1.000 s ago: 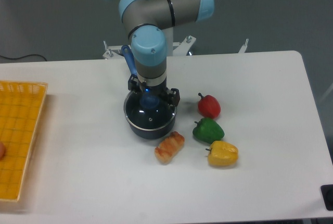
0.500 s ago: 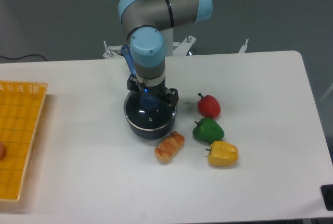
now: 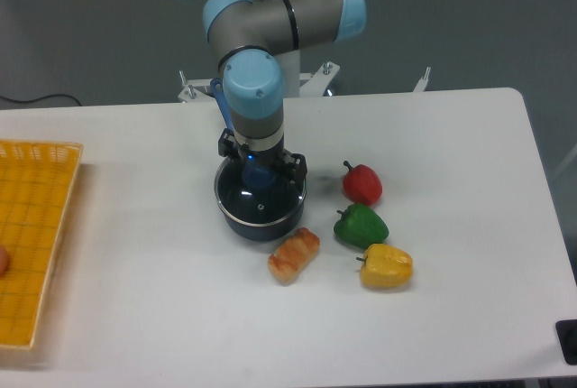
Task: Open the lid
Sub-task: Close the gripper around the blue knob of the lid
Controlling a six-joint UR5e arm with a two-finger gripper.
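Since the earlier frames the wrist has been shifted slightly toward the upper left, while everything on the table has been left where it was. Nearest the bottom of the frame, the yellow pepper (image 3: 386, 266) and the piece of bread (image 3: 294, 255) are seen lying on the white table (image 3: 469, 171), with the green pepper (image 3: 361, 225) and red pepper (image 3: 362, 183) just behind (all right of centre, apart from the pan). At the left edge an orange basket (image 3: 32, 226) is cut off by the frame. At the centre, the lid (image 3: 260, 207) is seated flat on the dark blue saucepan (image 3: 236, 222), so nothing has been lifted yet. The gripper (image 3: 259, 174) is held straight down over the lid's blue knob, presumably so the knob can be pinched from above. The fingers are not clenched on it but held wide open. Farther back, the pan's long handle (image 3: 221, 102) is partly covered by the arm.
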